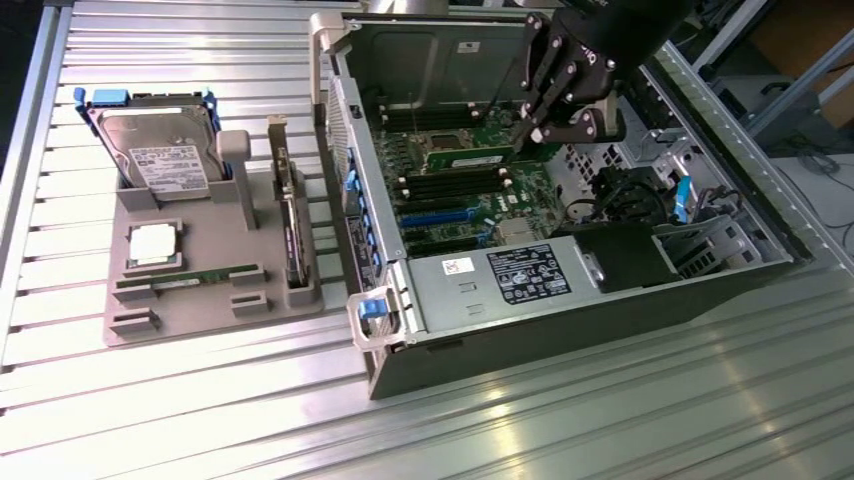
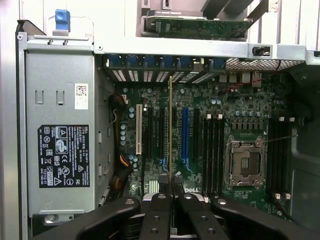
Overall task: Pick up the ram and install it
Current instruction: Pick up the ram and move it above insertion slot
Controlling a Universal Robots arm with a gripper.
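Ribbed metal desk (image 1: 601, 420) carrying an open computer case (image 1: 601, 318), frame rails (image 1: 798, 92) beyond. Pincer (image 2: 171, 200) clamped on the ram (image 2: 170, 130), edge-on above the motherboard (image 2: 240, 100), long axis parallel to the memory slots (image 2: 212, 150).

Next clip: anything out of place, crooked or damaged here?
Nothing stands out. The gripper is shut on the ram, held edge-on over the motherboard, parallel to its slots. Parts in the tray sit neatly.

A ribbed metal surface (image 1: 200, 420) catches bright glare (strongest toward the exterior view's left), aluminium struts (image 1: 801, 88) standing beyond.
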